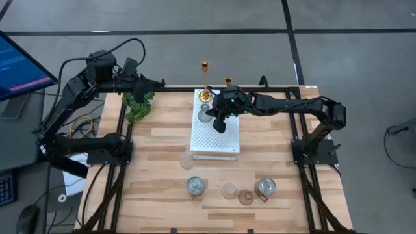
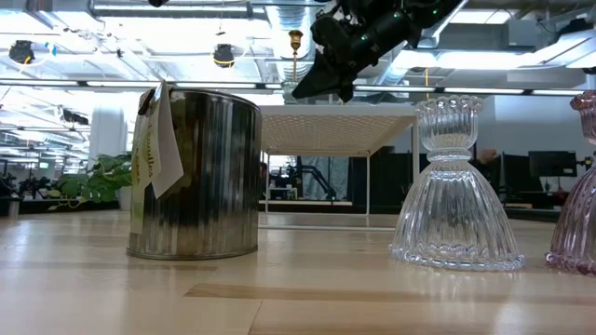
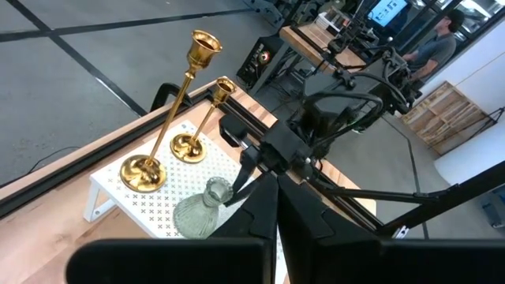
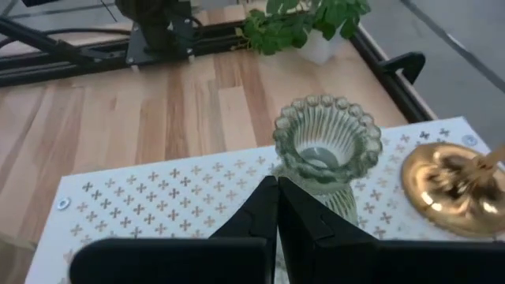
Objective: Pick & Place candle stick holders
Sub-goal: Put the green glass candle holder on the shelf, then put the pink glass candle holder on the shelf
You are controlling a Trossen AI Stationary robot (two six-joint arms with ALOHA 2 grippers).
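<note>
- Tabletop [image 1: 162, 195] of pale wood planks carries everything, with a dark arm at each side.
- White dotted board [image 1: 216, 146] sits raised on small legs near the table's far middle.
- Right arm reaches over that board; the right gripper [image 1: 220, 125] hangs just above it with its fingers pressed together, holding nothing.
- Left arm is folded back at the far left corner; the left gripper [image 1: 155, 82] has its fingers together and empty, next to the leafy plant [image 1: 138, 106].
- Two gold candlesticks stand upright on the board's far end: the taller gold candlestick [image 3: 166, 118] and, beside it, the shorter gold candlestick [image 3: 203, 122].
- Ribbed greenish glass holder [image 4: 323, 158] stands on the board, just in front of the right gripper's fingertips and near the gold bases.
- Silvery tin cup [image 2: 196, 172] with a paper tag stands near the table's front edge.
- Clear ribbed holder [image 2: 454, 186] stands to its right, then a pinkish holder [image 2: 577, 195] at the frame edge.
- Another small clear cup [image 1: 187, 158] sits on the wood beside the board's near left corner.
</note>
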